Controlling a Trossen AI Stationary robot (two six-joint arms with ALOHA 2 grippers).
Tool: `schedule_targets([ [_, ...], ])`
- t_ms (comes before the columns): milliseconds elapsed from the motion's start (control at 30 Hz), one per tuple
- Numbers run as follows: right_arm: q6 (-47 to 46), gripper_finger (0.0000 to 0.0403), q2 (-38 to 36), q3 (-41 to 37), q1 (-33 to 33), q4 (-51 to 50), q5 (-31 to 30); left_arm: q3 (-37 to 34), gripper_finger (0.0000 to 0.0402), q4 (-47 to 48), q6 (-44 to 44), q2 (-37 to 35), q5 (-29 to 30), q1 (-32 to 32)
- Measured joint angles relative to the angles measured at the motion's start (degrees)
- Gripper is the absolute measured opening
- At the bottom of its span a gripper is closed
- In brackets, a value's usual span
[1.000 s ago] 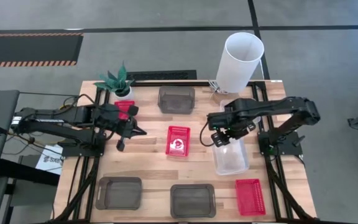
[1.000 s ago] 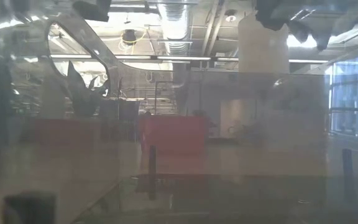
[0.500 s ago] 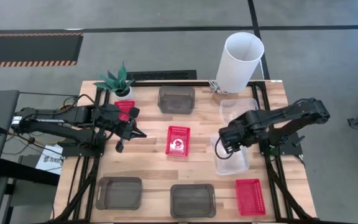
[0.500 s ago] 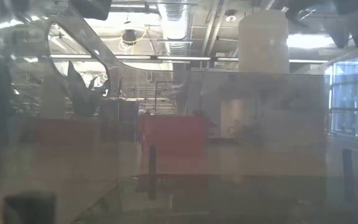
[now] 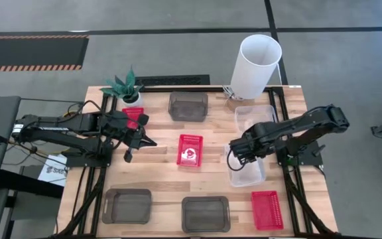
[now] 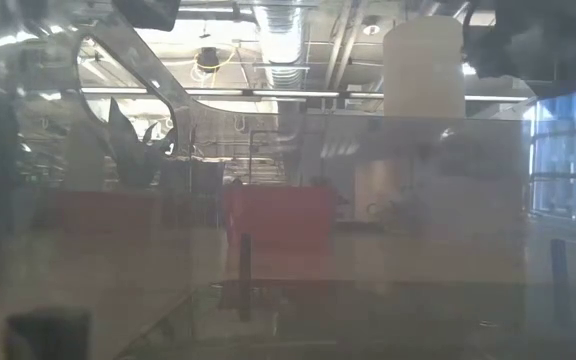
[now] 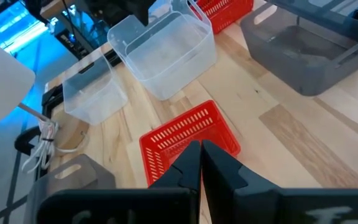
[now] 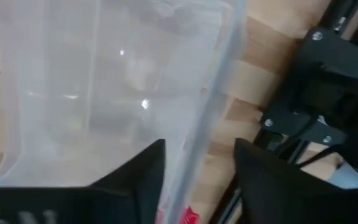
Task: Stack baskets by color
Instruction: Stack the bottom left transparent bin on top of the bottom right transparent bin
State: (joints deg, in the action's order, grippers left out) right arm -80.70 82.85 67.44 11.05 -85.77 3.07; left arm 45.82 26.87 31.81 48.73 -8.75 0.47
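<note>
Baskets: three grey (image 5: 188, 105), three red (image 5: 190, 149), two clear (image 5: 246, 169)

I count three smoky grey baskets: one at the far edge (image 5: 188, 105) and two along the near edge, (image 5: 127, 205) and (image 5: 205, 213). Red mesh baskets come to three: one at the centre (image 5: 190, 150), one at the near right corner (image 5: 266, 210), one beside my left gripper (image 5: 132, 114). Clear baskets number two, (image 5: 254, 113) and (image 5: 246, 169). There is one white cylinder (image 5: 256, 65) and one potted plant (image 5: 125, 86).
</note>
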Motion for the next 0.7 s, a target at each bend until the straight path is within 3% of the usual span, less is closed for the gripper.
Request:
schedule_targets([
  [267, 0.2, 0.0016, -0.3, -0.3, 0.0, 0.1, 0.0, 0.0, 0.0, -0.2, 0.0, 0.0, 0.0, 0.0],
  [700, -1.0, 0.0004, -4.7, -1.2, 1.4, 5.2, 0.0, 0.0, 0.0, -0.3, 0.2, 0.0, 0.1, 0.0],
])
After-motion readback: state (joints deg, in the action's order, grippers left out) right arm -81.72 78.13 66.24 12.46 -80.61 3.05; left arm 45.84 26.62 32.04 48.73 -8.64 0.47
